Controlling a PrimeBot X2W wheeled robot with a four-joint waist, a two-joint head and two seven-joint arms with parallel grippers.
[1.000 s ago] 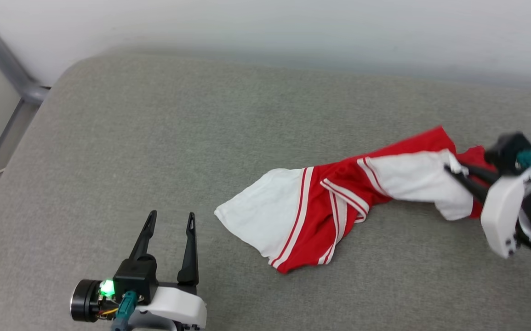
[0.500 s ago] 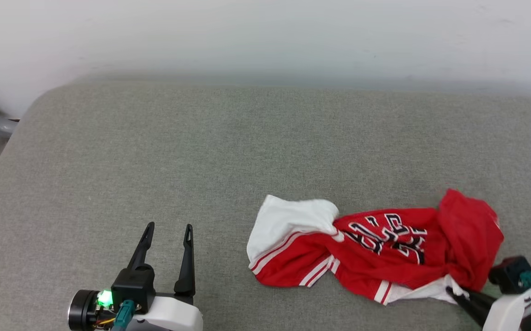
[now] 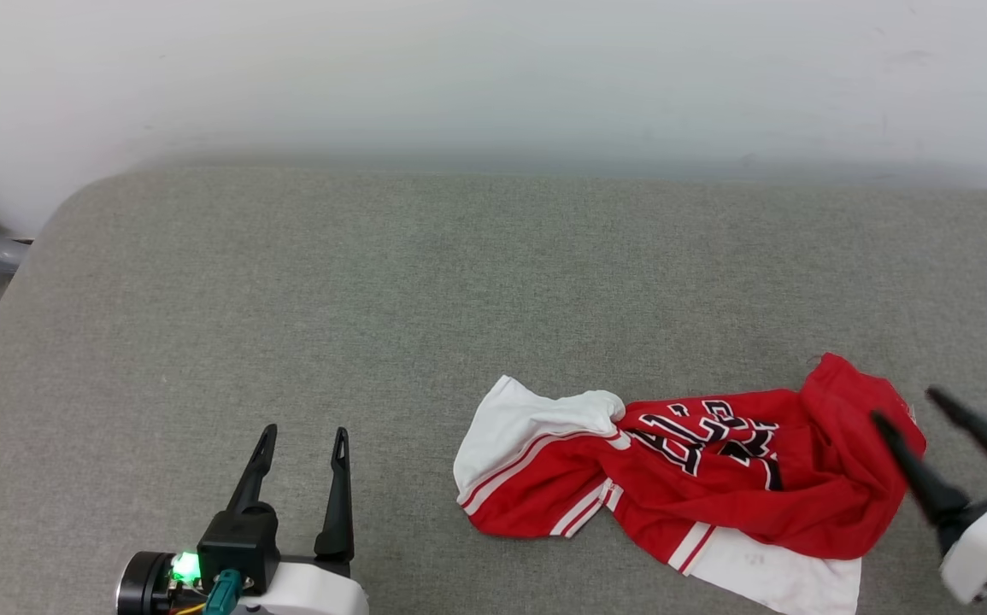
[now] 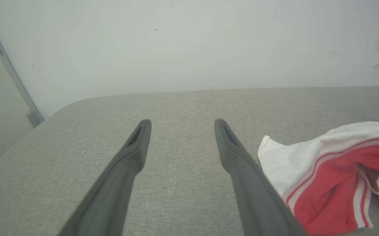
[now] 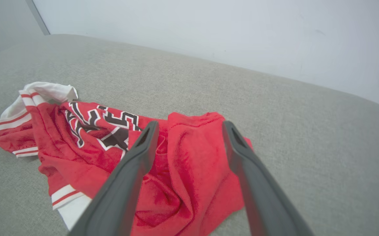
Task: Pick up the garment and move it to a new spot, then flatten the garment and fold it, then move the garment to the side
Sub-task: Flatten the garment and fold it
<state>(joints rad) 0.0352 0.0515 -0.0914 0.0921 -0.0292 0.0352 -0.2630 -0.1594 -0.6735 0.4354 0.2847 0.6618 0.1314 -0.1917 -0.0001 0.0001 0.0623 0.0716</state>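
Red jersey (image 3: 715, 478) lies loose in a crumpled heap on the grey cushion (image 3: 373, 299); both my grippers are empty.
Right gripper (image 3: 905, 406) jaws are spread wide, with the jersey's bunched red end under and between them. Left gripper (image 3: 305, 431) jaws are also wide, white sleeve panel (image 4: 284, 157) just beside the right-hand jaw. Risk: if I close here I'd likely pinch several stacked layers, so it lifts as a wad and won't spread flat. Thin mesh could also slip off the smooth tapered fingers (image 5: 130, 170) or snag on the coarse woven cushion. Cloth looks soft and porous, deeply folded; black lettering (image 3: 707, 431) is buckled across creases.
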